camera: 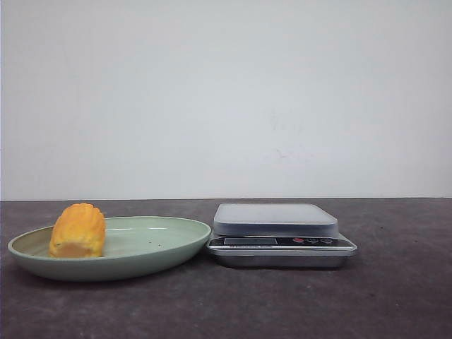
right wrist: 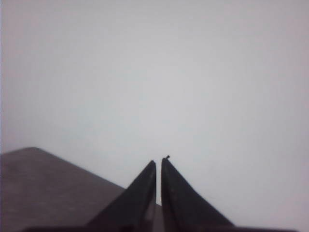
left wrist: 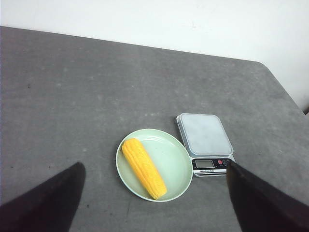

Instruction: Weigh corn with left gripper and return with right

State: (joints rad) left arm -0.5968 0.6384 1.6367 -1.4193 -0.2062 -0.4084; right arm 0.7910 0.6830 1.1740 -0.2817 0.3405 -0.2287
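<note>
Below my spread left fingers (left wrist: pixel 46 203), corn (left wrist: pixel 144 167) lies loose on the plate (left wrist: pixel 178 159); it could roll. Right fingers (right wrist: pixel 149 193) sit pressed together, far off.

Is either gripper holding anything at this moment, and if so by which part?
Nothing is held. The corn lies in the green plate; the left gripper is open high above it, and the right gripper is shut on nothing.

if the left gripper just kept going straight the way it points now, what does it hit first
Probably the plate with the corn on it. The left gripper is open and high above the table, with the plate between its fingers in the wrist view. Depth is unclear, so it could instead meet the table just short of it.
</note>
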